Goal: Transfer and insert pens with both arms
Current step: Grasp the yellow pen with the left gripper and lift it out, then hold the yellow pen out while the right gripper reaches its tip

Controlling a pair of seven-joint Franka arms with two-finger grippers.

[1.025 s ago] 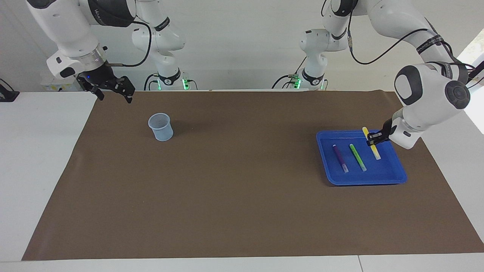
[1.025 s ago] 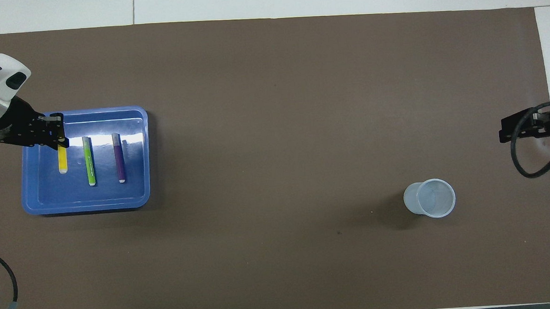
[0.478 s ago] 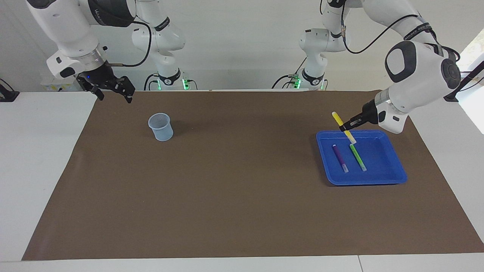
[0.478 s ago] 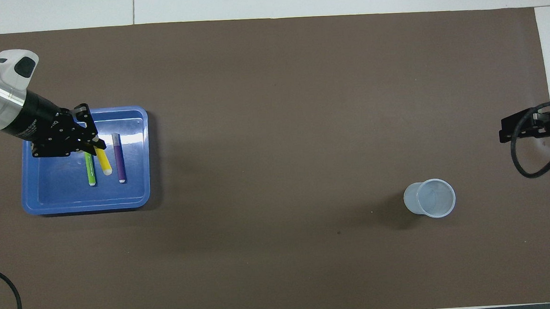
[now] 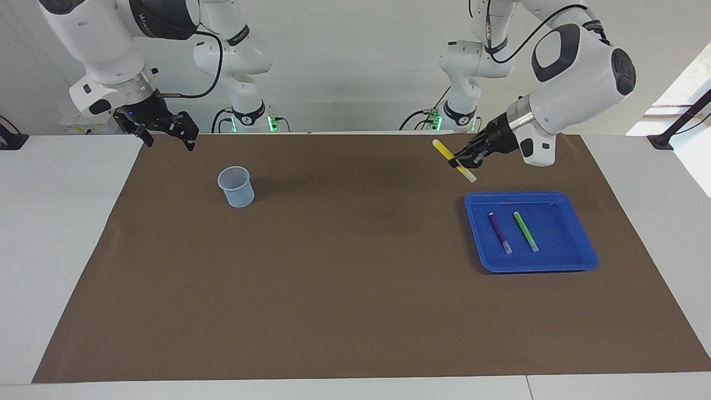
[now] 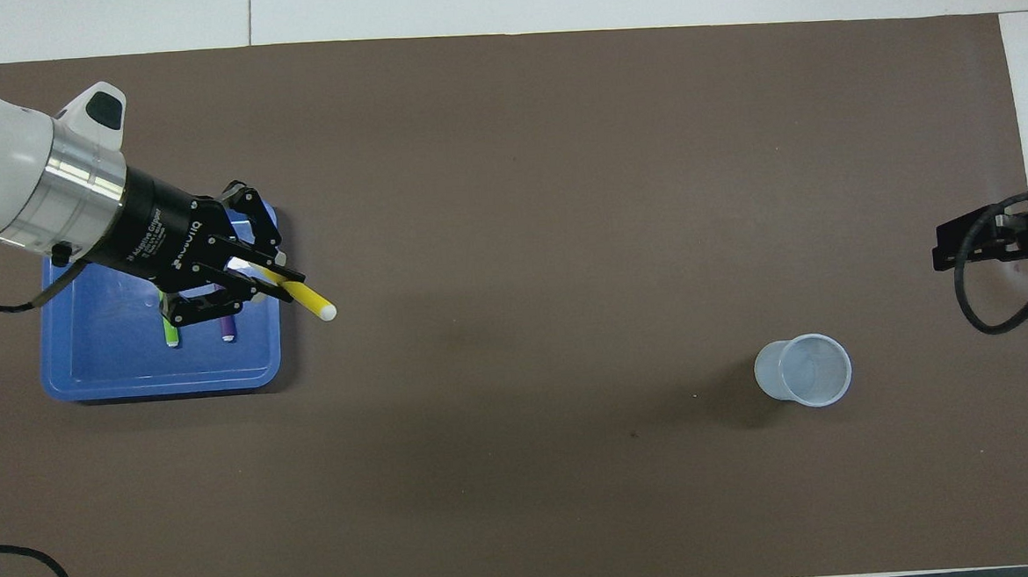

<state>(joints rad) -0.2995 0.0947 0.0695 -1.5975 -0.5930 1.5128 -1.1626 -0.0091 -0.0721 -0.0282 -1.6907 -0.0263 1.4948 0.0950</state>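
Note:
My left gripper is shut on the yellow pen. It holds the pen tilted in the air over the brown mat, just off the blue tray. The purple pen and the green pen lie side by side in the tray, partly hidden under the gripper in the overhead view. My right gripper waits open above the mat's edge at the right arm's end.
A pale translucent cup stands upright on the brown mat toward the right arm's end. The white bases of my two arms, with green lights, stand at the robots' edge of the table.
My left gripper has lifted the yellow pen out of the tray and carried it up and toward the table's middle. The right arm has not moved.

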